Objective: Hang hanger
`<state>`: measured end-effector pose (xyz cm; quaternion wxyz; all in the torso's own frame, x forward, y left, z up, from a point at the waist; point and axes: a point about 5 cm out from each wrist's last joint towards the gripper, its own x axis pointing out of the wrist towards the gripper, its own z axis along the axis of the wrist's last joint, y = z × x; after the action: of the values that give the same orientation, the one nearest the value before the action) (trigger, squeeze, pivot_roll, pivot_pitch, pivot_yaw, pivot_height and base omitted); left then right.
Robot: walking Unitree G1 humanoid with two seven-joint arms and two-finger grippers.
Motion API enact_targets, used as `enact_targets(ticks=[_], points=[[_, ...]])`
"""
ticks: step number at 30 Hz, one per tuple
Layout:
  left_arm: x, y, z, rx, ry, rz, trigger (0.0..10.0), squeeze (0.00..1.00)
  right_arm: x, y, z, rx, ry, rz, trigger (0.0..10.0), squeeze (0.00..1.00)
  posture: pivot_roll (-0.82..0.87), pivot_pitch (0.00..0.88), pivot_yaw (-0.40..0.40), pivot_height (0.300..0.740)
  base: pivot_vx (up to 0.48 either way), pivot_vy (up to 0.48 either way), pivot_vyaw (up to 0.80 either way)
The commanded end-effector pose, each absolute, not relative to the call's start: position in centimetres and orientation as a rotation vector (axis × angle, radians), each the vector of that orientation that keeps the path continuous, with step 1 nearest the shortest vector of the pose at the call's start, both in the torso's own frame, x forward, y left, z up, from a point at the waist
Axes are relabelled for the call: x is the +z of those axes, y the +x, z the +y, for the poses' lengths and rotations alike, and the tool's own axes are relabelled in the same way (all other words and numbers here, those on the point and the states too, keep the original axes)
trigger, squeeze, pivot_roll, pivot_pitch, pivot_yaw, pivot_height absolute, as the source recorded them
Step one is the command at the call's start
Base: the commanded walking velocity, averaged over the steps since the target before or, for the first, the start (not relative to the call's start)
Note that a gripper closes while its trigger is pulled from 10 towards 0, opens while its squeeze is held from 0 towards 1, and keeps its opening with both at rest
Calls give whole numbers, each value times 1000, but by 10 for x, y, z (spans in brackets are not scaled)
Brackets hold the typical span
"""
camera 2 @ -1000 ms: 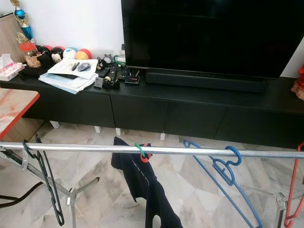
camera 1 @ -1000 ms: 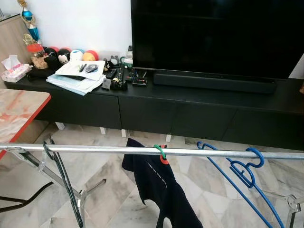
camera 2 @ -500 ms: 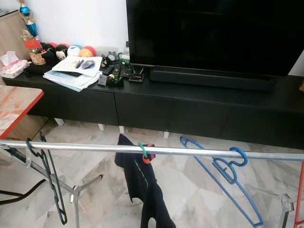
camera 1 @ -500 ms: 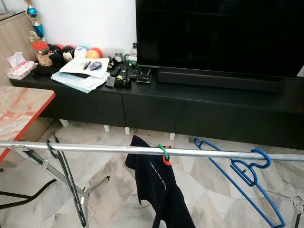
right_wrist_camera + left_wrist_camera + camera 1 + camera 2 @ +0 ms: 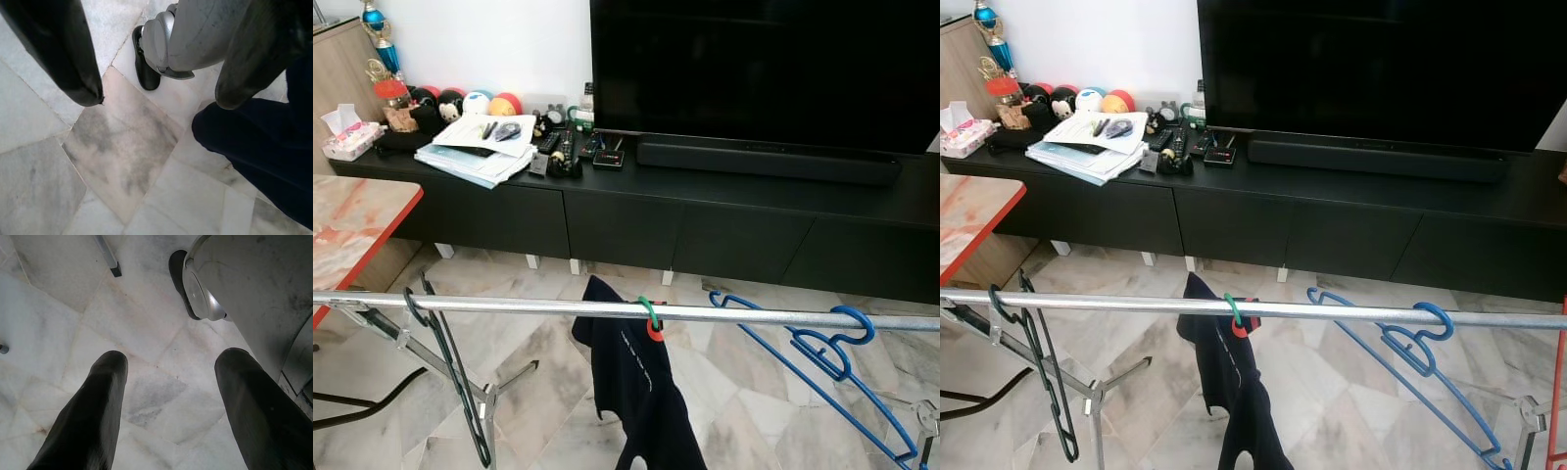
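Marble floor tiles (image 5: pixel 548 362) in grey and cream are seen beneath a silver drying-rack rail (image 5: pixel 509 306) that runs across the lower part of both eye views. Behind the rail, a long black TV cabinet (image 5: pixel 705 220) is set against a white wall, and a large dark television (image 5: pixel 754 69) with a soundbar (image 5: pixel 764 160) below it is carried on its top. At the left end of the cabinet a stack of papers (image 5: pixel 475 157), remote controls (image 5: pixel 558 152), several coloured balls (image 5: pixel 475 101), a tissue box (image 5: pixel 350 140) and a trophy (image 5: pixel 380 44) are gathered. A red-edged worktop (image 5: pixel 347 230) with a marbled surface is seen at the left edge. Four hangers are hooked over the rail: a black hanger (image 5: pixel 450 367) near the left end, a green hanger (image 5: pixel 649 311) at the middle carrying a dark navy garment (image 5: pixel 641 392), a blue hanger (image 5: pixel 822 357) to the right, tilted sideways, and a red hanger (image 5: pixel 1557 392) at the far right. The left tool (image 5: pixel 168 391) is pointed at the floor, its two black fingers (image 5: pixel 93 411) spread apart with nothing between them, beside the robot's silver leg and black foot (image 5: pixel 178 276). The right tool (image 5: pixel 159 83) is likewise held open and empty above the floor, with dark navy cloth lying close beside it.
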<state>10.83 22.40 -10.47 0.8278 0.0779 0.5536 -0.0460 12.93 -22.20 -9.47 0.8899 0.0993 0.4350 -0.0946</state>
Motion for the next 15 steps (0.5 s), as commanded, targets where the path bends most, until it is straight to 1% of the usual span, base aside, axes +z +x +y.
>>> enact_targets(ticks=[1,5,6,8,9,15], points=[[-106,101,227,-93,168,1204,10000,0,-96,127,-220,-193,213,904,0,0,-58,108,14,740,0,0,0],[-106,101,227,-93,166,1205,10000,0,-96,128,-220,-187,205,913,78,0,-58,109,13,740,0,0,0],[-106,101,227,-94,166,1205,10000,0,-96,128,-220,-185,203,915,2902,0,-57,109,13,740,0,0,0],[-106,101,227,-94,166,1205,10000,0,-96,128,-220,-183,201,918,2902,0,-58,109,13,740,0,0,0],[-106,101,227,-94,164,1204,10000,0,-96,128,-220,-182,200,922,10000,0,-58,109,12,740,0,0,0],[-106,101,227,-94,162,1204,10000,0,-96,128,-221,-180,199,930,10000,0,-57,108,11,740,0,0,0]])
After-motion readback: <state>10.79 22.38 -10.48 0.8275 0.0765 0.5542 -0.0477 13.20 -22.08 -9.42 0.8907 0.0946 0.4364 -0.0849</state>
